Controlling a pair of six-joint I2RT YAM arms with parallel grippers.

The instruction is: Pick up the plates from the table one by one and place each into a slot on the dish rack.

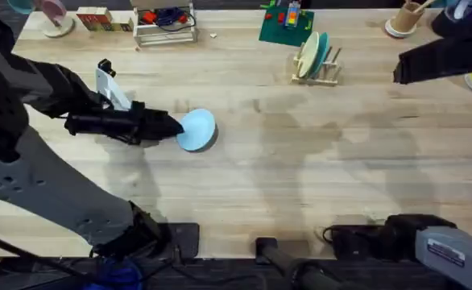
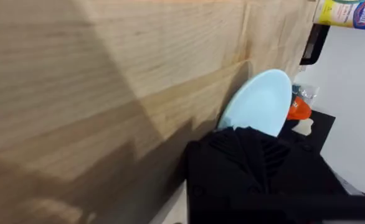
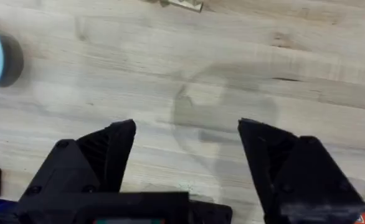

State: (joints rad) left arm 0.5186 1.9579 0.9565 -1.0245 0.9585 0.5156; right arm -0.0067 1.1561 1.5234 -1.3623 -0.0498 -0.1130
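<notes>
Lighting is bright and even across the desk (image 1: 300,177). Soft overlapping shadows lie near the light blue plate (image 1: 196,130), toward the dish rack (image 1: 316,64). The left arm (image 1: 26,161) beside the plate renders dark and blurred. In the left wrist view, a broad diagonal shadow crosses the wood.

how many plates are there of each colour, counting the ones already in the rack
Light blue plate, at the left claw: 1
Cream plate in the dish rack: 1
Teal plate in the dish rack: 1
Total: 3
</notes>
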